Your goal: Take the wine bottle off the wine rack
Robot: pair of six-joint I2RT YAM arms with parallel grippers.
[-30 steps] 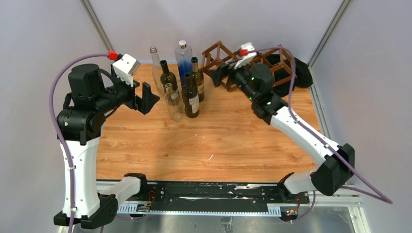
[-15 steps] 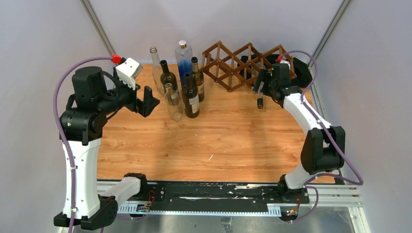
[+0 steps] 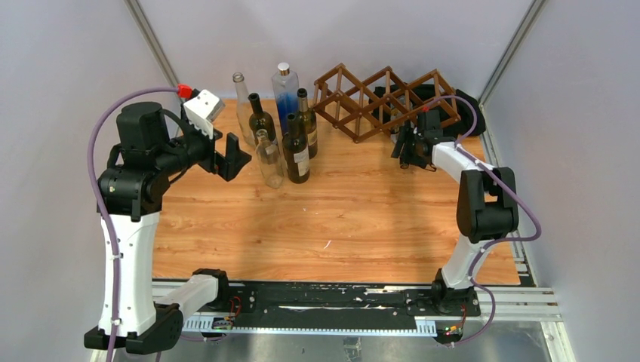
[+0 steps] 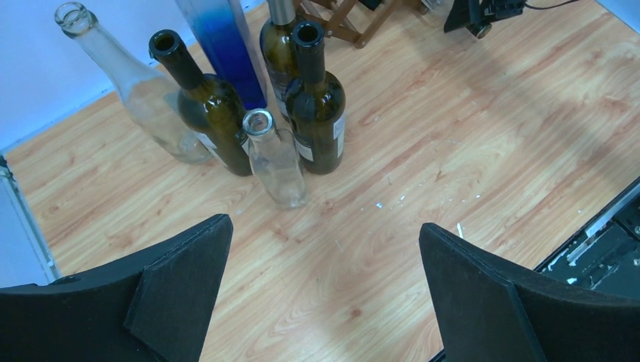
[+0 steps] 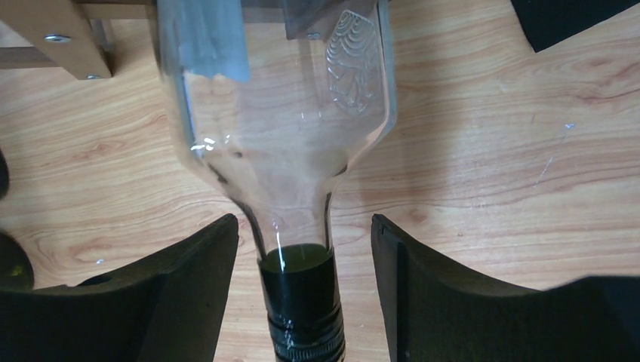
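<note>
The wine rack (image 3: pixel 377 98) sits in the far right corner of the worktop (image 3: pixel 340 219). The wine bottle (image 5: pixel 279 113), clear glass with a dark cap (image 5: pixel 303 324), lies on its side, neck pointing out toward the near edge. That leaves the neck as the only part free to take, which is likely why the right arm reaches in low.

The right tool (image 5: pixel 302 234) straddles the neck. One of its fingers (image 5: pixel 189 294) stands on each side with a gap of bare wood showing, so it is spread and not yet gripping. Closing just above the cap would take a firm grip to keep the glass from slipping as it is drawn out.

The left tool (image 4: pixel 324 226) hangs wide apart and holds nothing. It is raised over the left side, facing the cluster of standing bottles (image 3: pixel 283 128) by the far edge. It looks parked there, well apart from the rack, so the right arm has room to pull toward the near edge.
</note>
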